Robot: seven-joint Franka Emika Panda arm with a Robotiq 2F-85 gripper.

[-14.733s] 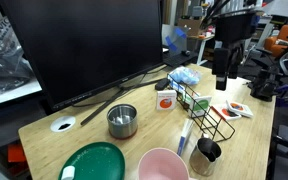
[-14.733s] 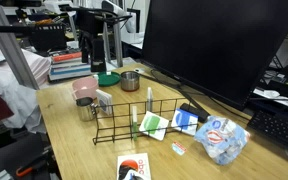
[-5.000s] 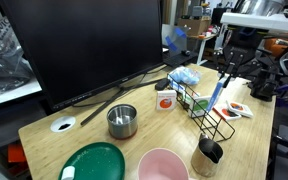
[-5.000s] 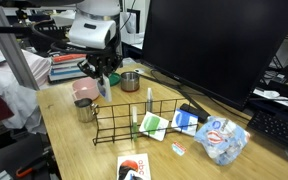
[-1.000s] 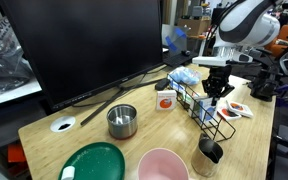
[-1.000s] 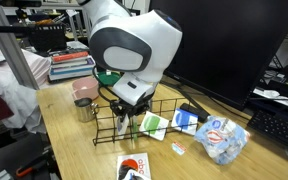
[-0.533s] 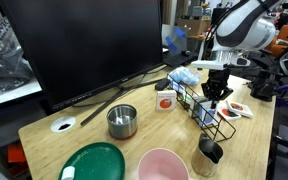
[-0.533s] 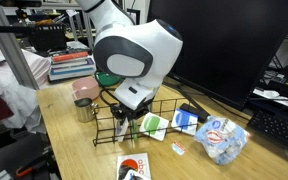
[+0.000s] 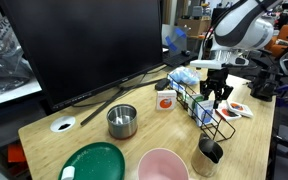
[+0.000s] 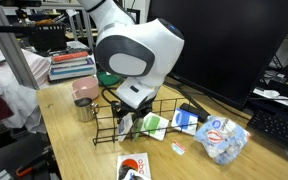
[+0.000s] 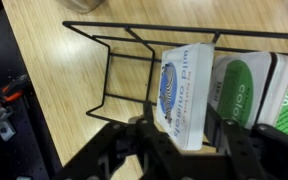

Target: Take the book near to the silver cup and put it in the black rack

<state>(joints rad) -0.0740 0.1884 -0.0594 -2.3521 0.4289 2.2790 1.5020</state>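
Observation:
The book (image 11: pixel 184 90), with a blue and white cover, stands inside the black rack (image 11: pixel 109 70), leaning next to a green booklet (image 11: pixel 242 95). My gripper (image 11: pixel 184 135) is open just above it, one dark finger on each side of the cover. In both exterior views the gripper (image 9: pixel 217 98) (image 10: pixel 124 128) reaches down into the black rack (image 9: pixel 212 118) (image 10: pixel 169 104). The book (image 10: pixel 125 124) shows there as a pale strip at the fingers. The silver cup (image 9: pixel 207 155) (image 10: pixel 84 110) stands beyond the rack's end.
A large monitor (image 9: pixel 84 45) fills the back of the wooden table (image 9: pixel 44 135). A metal pot (image 9: pixel 122 120), a pink bowl (image 9: pixel 162 165) and a green plate (image 9: pixel 92 162) sit on the table. A plastic packet (image 10: pixel 222 138) and a red-and-white card (image 10: pixel 134 167) lie near the rack.
My fingers have spread apart and let go of the book, which now rests in the rack. The arm has moved down and sideways.

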